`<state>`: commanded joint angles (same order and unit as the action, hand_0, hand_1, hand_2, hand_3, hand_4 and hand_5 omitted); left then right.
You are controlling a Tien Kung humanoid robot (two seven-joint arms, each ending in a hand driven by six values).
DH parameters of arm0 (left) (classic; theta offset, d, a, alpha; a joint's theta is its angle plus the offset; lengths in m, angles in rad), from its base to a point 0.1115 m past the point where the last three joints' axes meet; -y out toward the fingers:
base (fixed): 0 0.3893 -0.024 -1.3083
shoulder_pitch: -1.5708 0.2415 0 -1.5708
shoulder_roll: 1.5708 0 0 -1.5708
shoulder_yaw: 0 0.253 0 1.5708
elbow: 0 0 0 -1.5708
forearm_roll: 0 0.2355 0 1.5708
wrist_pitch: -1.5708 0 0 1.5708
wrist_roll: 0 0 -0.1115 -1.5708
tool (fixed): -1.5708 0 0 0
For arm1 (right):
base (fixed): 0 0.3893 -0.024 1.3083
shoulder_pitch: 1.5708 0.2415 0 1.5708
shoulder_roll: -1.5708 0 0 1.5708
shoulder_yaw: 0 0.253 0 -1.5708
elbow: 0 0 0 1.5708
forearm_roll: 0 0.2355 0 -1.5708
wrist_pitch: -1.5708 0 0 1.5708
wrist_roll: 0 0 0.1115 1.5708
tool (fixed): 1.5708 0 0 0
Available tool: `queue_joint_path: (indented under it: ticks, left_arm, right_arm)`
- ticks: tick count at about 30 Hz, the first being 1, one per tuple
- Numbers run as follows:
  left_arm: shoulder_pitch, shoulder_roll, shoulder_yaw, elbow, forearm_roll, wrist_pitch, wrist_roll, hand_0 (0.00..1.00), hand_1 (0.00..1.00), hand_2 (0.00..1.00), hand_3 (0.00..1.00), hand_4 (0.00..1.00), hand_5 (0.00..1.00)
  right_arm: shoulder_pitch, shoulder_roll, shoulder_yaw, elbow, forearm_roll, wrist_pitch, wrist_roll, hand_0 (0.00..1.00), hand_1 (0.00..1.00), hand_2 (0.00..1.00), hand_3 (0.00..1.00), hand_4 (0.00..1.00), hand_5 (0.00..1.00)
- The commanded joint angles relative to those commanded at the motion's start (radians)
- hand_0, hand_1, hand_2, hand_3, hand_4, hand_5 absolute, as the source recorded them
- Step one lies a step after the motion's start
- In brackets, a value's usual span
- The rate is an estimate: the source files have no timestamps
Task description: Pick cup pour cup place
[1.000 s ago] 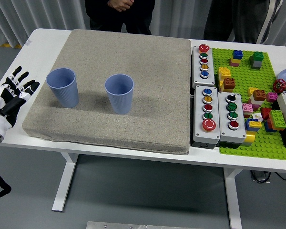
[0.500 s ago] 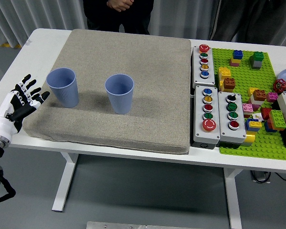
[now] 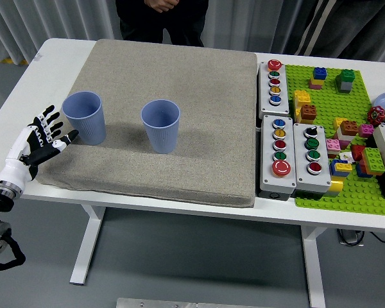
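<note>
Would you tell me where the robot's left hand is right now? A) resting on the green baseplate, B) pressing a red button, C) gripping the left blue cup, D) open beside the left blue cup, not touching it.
D: the left hand has spread fingers just left of the left blue cup, holding nothing.

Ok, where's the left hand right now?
In the head view the left hand hovers open at the mat's left edge, just left of the left blue cup, not touching it.

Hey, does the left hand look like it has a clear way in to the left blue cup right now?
Probably yes: the left hand is open just beside the left blue cup, with nothing between them.
</note>
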<state>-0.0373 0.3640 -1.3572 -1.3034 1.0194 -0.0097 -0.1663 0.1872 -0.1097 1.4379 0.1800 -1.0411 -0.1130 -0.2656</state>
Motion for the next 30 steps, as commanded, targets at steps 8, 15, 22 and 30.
queue_joint_path:
  ticks: [8, 15, 22, 30]
  left_arm:
    - [-0.002, 0.000, 0.000, 0.005, 0.006, 0.000, 0.003, 0.943, 0.945, 0.998, 0.998, 0.731, 0.002]
    - [-0.012, -0.004, 0.004, 0.014, -0.003, 0.007, 0.002, 0.946, 0.945, 0.998, 0.998, 0.751, 0.002]
    - [-0.027, -0.006, 0.024, 0.019, -0.004, 0.007, 0.004, 0.946, 0.943, 0.998, 0.998, 0.794, 0.041]
    - [-0.051, -0.017, 0.036, 0.043, -0.003, 0.009, 0.005, 0.948, 0.943, 0.998, 0.998, 0.807, 0.064]
  right_arm:
    - [0.000, 0.000, 0.002, 0.000, 0.000, -0.001, 0.001, 0.716, 0.672, 0.658, 0.618, 0.002, 0.264]
    - [0.001, 0.000, 0.001, 0.000, 0.001, -0.002, 0.000, 0.716, 0.673, 0.658, 0.618, 0.002, 0.264]
    - [-0.001, 0.000, -0.002, 0.000, 0.000, -0.001, 0.000, 0.716, 0.672, 0.658, 0.618, 0.002, 0.266]
    - [-0.002, 0.001, 0.001, 0.000, -0.005, -0.001, -0.002, 0.716, 0.671, 0.658, 0.618, 0.002, 0.267]
